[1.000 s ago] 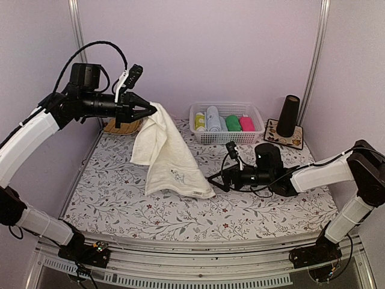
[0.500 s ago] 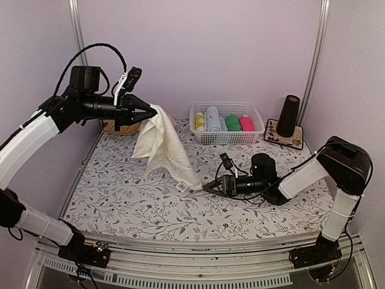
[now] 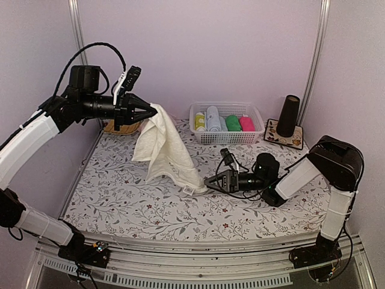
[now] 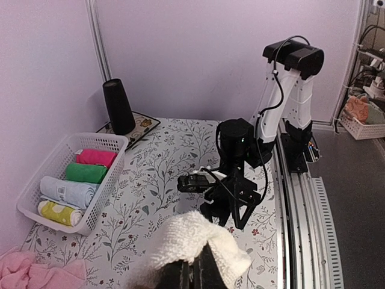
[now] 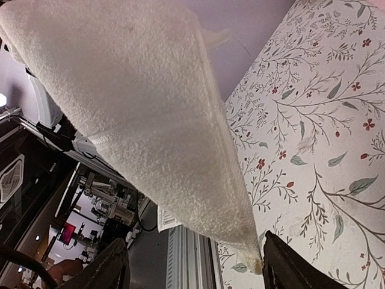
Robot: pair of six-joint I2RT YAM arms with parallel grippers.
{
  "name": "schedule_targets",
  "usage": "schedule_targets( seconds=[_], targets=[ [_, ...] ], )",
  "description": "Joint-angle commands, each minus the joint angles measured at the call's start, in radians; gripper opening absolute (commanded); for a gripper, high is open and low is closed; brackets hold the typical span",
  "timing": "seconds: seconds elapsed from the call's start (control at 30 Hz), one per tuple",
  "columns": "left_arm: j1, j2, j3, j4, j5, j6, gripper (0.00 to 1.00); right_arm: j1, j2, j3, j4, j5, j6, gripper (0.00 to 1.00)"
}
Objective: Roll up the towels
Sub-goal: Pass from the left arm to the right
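My left gripper [image 3: 150, 111] is shut on a top corner of the cream towel [image 3: 165, 150] and holds it high at the back left. The towel hangs slanting down, and its lower corner [image 3: 194, 188] hangs above the table. My right gripper [image 3: 210, 180] is held above the table and points left at that corner. In the right wrist view the towel [image 5: 150, 120] tapers to a tip between the spread fingers [image 5: 114, 268], nearer the right one. In the left wrist view a bunch of cream towel [image 4: 192, 238] sits over my shut fingertips. The pink towel [image 4: 27, 274] lies crumpled at the back left.
A white basket [image 3: 228, 138] at the back centre holds several coloured towel rolls. A black cone [image 3: 289, 115] stands on a patterned mat at the back right. A brown round object [image 3: 117, 127] sits behind the hanging towel. Walls close in the left, back and right.
The left gripper kept holding the towel up in the same place. The right gripper moved left to the towel's lower corner and its jaws have narrowed somewhat.
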Motion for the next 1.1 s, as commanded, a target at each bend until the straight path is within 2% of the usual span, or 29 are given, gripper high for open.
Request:
schedule_targets(
  seconds=[0.0,0.37,0.67,0.77,0.83,0.93,1.07],
  targets=[
    [-0.012,-0.016,0.01,0.03,0.011,0.003,0.0,-0.002,0.059,-0.025,0.137,-0.073,0.08,0.78],
    [-0.011,0.01,0.016,0.034,0.013,0.002,0.0,-0.001,0.119,0.001,0.169,-0.06,0.064,0.76],
    [-0.012,0.022,0.024,0.034,0.017,-0.001,0.0,-0.002,0.122,0.02,0.161,-0.059,0.068,0.58],
    [-0.012,0.021,0.023,0.034,0.015,-0.001,0.0,-0.002,0.121,0.027,0.153,-0.064,0.068,0.46],
    [-0.012,0.018,0.023,0.036,0.015,0.0,0.0,-0.001,0.121,0.026,0.149,-0.062,0.068,0.47],
    [-0.012,0.018,0.023,0.037,0.014,0.001,0.0,-0.002,0.124,0.033,0.116,-0.051,0.061,0.57],
    [-0.012,0.017,0.021,0.037,0.012,0.0,0.0,0.0,0.141,0.041,0.107,-0.043,0.048,0.57]
  ],
)
